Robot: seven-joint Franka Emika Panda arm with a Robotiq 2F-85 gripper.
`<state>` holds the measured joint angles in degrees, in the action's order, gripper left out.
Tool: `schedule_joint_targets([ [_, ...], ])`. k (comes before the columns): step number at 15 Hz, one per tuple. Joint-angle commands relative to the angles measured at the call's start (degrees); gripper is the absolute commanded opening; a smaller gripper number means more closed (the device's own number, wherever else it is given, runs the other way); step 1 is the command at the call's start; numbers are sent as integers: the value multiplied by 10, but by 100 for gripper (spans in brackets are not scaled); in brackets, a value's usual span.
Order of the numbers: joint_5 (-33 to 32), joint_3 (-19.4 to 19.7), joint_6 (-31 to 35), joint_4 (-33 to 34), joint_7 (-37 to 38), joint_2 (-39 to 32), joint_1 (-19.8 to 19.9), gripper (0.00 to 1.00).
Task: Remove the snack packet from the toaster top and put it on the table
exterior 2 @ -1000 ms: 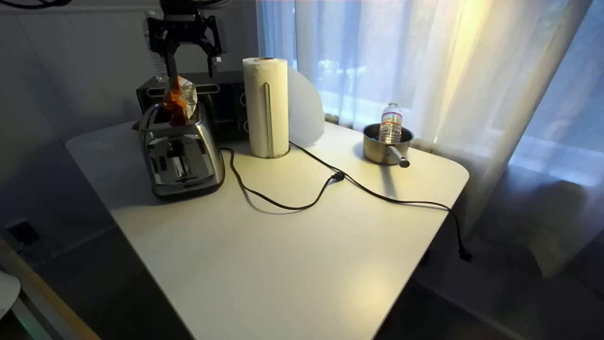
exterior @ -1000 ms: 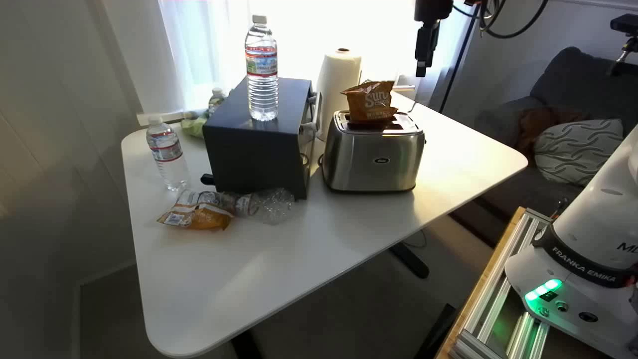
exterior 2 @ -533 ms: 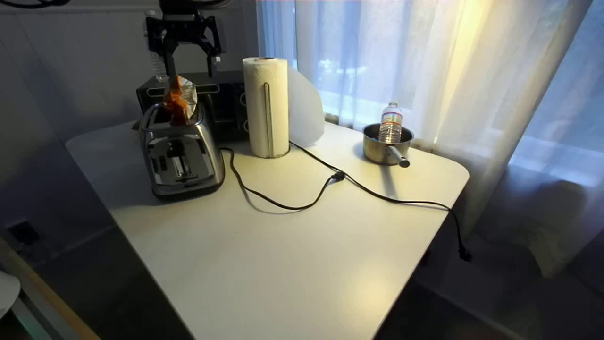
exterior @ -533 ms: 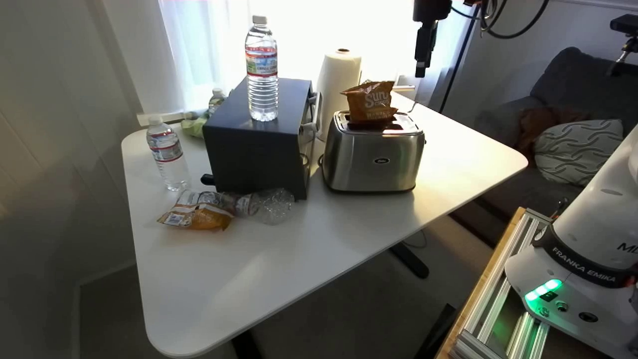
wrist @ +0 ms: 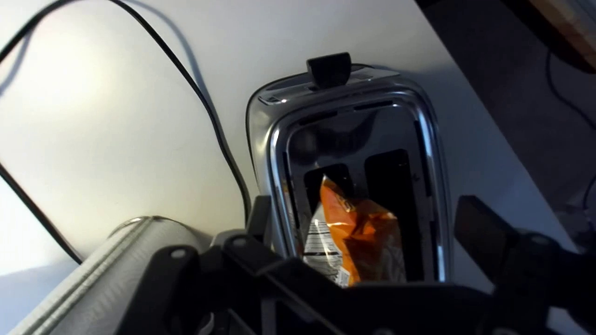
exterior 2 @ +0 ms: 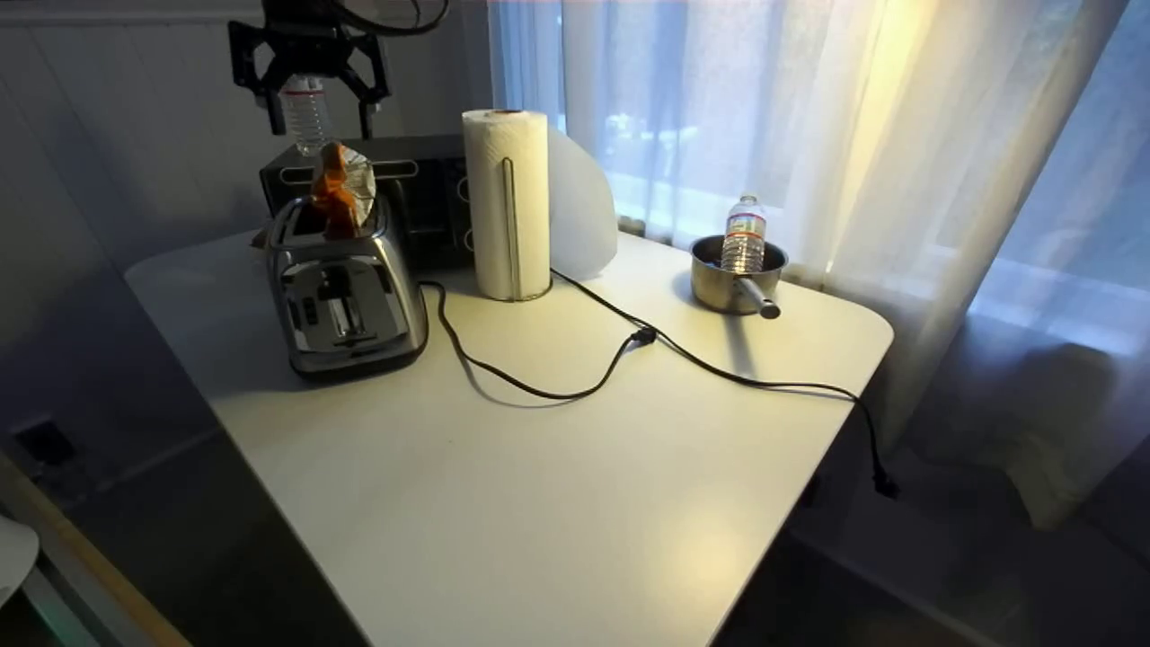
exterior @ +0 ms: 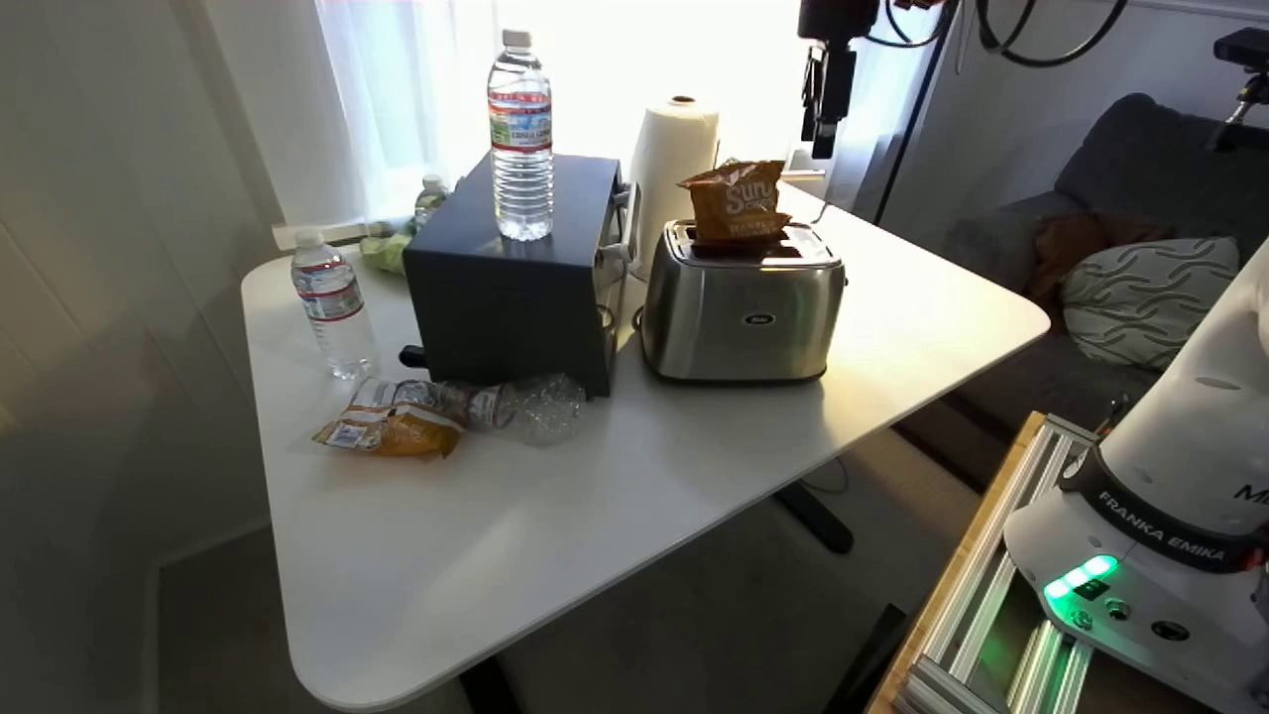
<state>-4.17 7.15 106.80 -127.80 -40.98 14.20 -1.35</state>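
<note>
in an exterior view the packet point(exterior: 739, 201) stands on top of the toaster point(exterior: 744, 322), a little right of the frame's upper middle. it is roughly upright; whether its lower end dips into a slot point(wrist: 389, 174) i cannot tell. the toaster sits on the table point(exterior: 446, 555).

the gripper point(exterior 2: 321, 128) hangs in the upper left of the frame in an exterior view, above the toaster and apart from the packet, its jaws spread wide. in the wrist view the jaws come in from the lower part of the frame, to either side of the toaster, and the packet shows between them, orange on the right, pale and printed on the left.

the oven point(exterior: 506, 307) is just left of the toaster in an exterior view, with a bottle point(exterior: 522, 159) upright on top. below it in the frame an orange bag point(exterior: 402, 426) lies near some crumpled clear plastic point(exterior: 555, 409). the roll point(exterior 2: 505, 207) stands right of the toaster in an exterior view; the pot point(exterior 2: 710, 292), upper right, has a bottle in it.
</note>
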Motion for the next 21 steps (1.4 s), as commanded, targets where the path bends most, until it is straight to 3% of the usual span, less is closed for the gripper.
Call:
schedule_joint_targets([
  [1, 31, -4, 13, -28, -64, 23, -9, 100],
  [2, 35, -5, 17, -31, -74, 25, -10, 100],
  [3, 36, -6, 23, -34, -82, 27, -10, 87],
  [4, 34, -8, 32, -36, -83, 28, -9, 85],
  [6, 31, -8, 40, -36, -89, 26, -9, 59],
  [8, 30, -9, 52, -38, -91, 24, -8, 46],
  [11, 32, -8, 76, -45, -98, 23, -8, 39],
  [16, 29, -9, 119, -54, -106, 24, -9, 41],
  [19, 29, -9, 122, -56, -112, 20, -10, 20],
  [20, 28, -10, 120, -57, -116, 19, -10, 6],
  [21, 28, -10, 123, -58, -118, 21, -10, 4],
])
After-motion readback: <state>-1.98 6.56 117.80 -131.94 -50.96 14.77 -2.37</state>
